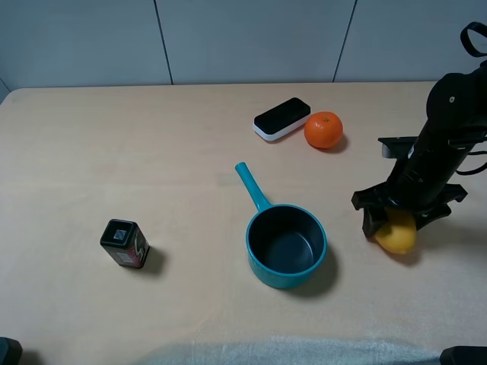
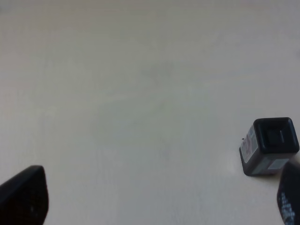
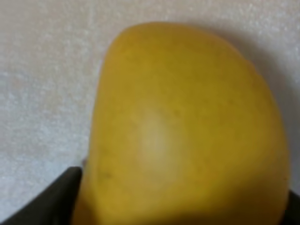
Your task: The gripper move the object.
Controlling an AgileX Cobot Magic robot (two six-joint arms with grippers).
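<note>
The yellow oblong object lies on the table at the right, in front of the orange. My right gripper comes down over it, one dark finger on each side. In the right wrist view the object fills the frame, and the fingertips press against its two sides. It rests on or just above the table top. My left gripper is open and empty over bare table, with its fingers at the two lower corners of the left wrist view.
A teal saucepan with its handle pointing back-left stands left of the object. An orange and a black-and-white case lie behind. A small black box stands at the left; it also shows in the left wrist view.
</note>
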